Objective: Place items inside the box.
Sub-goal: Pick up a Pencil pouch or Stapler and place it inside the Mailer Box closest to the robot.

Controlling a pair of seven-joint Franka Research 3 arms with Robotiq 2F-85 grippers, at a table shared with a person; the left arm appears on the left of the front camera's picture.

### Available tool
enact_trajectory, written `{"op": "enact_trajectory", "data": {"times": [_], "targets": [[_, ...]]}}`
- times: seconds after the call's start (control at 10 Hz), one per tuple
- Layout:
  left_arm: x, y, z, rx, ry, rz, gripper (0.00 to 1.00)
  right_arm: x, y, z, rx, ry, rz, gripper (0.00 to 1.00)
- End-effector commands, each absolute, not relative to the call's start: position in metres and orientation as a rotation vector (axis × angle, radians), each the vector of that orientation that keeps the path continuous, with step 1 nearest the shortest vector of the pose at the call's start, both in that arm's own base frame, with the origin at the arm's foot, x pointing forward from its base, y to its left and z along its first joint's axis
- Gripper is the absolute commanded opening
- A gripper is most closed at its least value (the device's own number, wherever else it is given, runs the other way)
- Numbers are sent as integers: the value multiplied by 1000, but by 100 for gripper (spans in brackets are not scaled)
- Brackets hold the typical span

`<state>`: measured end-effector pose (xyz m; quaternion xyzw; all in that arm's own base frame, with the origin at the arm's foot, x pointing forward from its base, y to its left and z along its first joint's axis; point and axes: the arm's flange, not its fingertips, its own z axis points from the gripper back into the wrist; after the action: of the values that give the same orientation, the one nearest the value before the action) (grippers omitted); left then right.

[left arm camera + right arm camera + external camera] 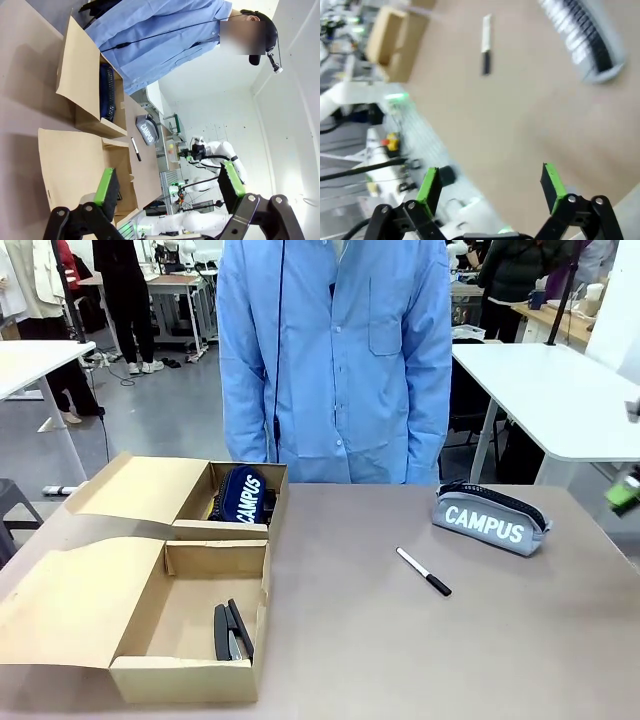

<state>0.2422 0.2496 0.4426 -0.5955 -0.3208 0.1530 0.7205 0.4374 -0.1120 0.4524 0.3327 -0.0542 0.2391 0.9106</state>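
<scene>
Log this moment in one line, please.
in boxes: navy pouch, stapler | loose: grey pouch, marker | left gripper open | right gripper open

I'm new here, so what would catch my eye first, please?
Two open brown cardboard boxes at the left of the table hold a navy zip pouch in the far one and a black stapler in the near one. A grey zip pouch lettered CAMPUS and a white, black-capped marker pen lie to their right.
</scene>
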Motion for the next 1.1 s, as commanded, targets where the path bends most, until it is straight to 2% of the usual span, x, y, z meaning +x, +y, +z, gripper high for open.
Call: {"op": "enact_trajectory", "data": {"times": [0.0, 0.4, 0.5, 0.7, 1.0], "targets": [[242, 248, 444, -1327, -733, 321, 100, 472, -108, 443, 513, -242, 570, 100], [242, 248, 444, -1327, -733, 321, 100, 525, -76, 431, 537, -366, 573, 100], [242, 248, 444, -1327, -733, 321, 100, 510, -81, 439, 502, -292, 562, 100], [242, 248, 444, -1327, -733, 321, 100, 519, -74, 430, 513, -311, 550, 100], [242, 248, 444, -1327, -733, 321, 100, 554, -43, 407, 373, -354, 658, 100]]}}
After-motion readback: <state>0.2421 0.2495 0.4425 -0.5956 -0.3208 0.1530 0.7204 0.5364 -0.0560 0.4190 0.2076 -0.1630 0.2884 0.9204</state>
